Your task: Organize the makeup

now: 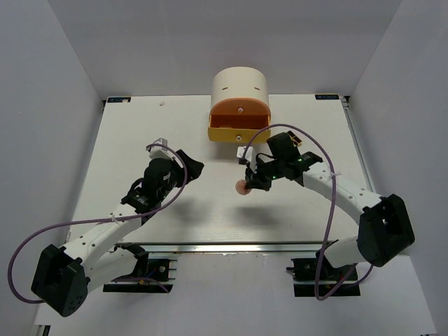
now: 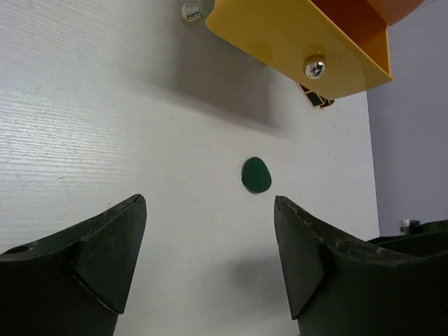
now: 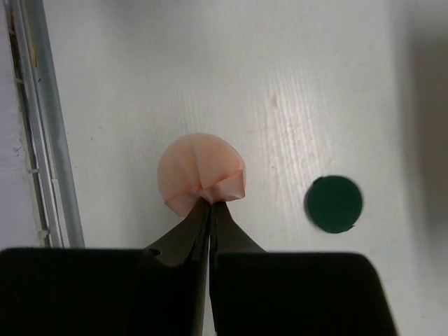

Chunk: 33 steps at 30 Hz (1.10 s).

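Note:
My right gripper [image 3: 210, 201] is shut on the ribbon strap of a pink round disc [image 3: 190, 170] and holds it above the table. In the top view that gripper [image 1: 248, 183] is at the table's middle with the pink disc [image 1: 242, 187] at its tip. A dark green round disc [image 3: 334, 203] lies flat on the table just right of the jaws; it also shows in the left wrist view [image 2: 257, 174]. My left gripper [image 2: 210, 203] is open and empty, and points at the green disc from a distance. In the top view the left gripper [image 1: 192, 168] is left of centre.
A cream cylindrical cabinet [image 1: 240, 87] stands at the back centre with its yellow drawer [image 1: 239, 131] pulled open over the table. The small white-and-black thing just in front of the drawer is part of my right gripper. The table's front rail [image 3: 42, 126] runs beside the pink disc.

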{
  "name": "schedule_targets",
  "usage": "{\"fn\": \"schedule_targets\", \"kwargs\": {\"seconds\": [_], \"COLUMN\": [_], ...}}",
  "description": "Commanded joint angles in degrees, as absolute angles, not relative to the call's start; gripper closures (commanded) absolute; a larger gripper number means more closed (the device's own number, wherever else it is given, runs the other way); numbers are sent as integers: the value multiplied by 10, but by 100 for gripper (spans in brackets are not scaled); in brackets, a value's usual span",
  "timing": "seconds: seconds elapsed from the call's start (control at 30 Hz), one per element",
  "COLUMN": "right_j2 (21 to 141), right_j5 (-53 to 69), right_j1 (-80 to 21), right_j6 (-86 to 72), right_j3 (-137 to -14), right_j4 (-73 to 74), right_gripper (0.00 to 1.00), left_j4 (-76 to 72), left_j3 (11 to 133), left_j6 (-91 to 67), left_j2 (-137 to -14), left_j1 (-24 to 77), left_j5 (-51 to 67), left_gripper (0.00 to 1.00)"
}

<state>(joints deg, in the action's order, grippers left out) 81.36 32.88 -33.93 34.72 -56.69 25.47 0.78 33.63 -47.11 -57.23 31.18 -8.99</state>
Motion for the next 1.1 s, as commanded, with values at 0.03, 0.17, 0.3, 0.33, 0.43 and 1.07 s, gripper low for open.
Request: {"fn": "schedule_targets", "kwargs": {"seconds": [0.03, 0.17, 0.3, 0.33, 0.43, 1.07], "right_j2": [784, 774, 775, 780, 797, 874], "right_j5": [353, 323, 278, 252, 203, 55], "right_j1": [-342, -341, -340, -339, -336, -272], "right_j6": [387, 363, 317, 298, 267, 142], "right_j3": [-613, -640, -674, -689, -714, -767], "right_j4": [232, 174, 86, 74, 41, -67], "right_gripper": [100, 100, 100, 100, 100, 100], "left_j4": [-32, -53, -59, -60, -63, -69], "left_j3": [320, 311, 302, 301, 295, 284], "left_j6": [-478, -475, -476, -478, -480, -478], "left_j2": [-575, -577, -573, -571, -566, -561], "left_j1": [309, 309, 309, 309, 309, 309], "left_j5": [-67, -48, -41, -40, -40, -38], "left_gripper": [17, 13, 8, 6, 4, 2]}}
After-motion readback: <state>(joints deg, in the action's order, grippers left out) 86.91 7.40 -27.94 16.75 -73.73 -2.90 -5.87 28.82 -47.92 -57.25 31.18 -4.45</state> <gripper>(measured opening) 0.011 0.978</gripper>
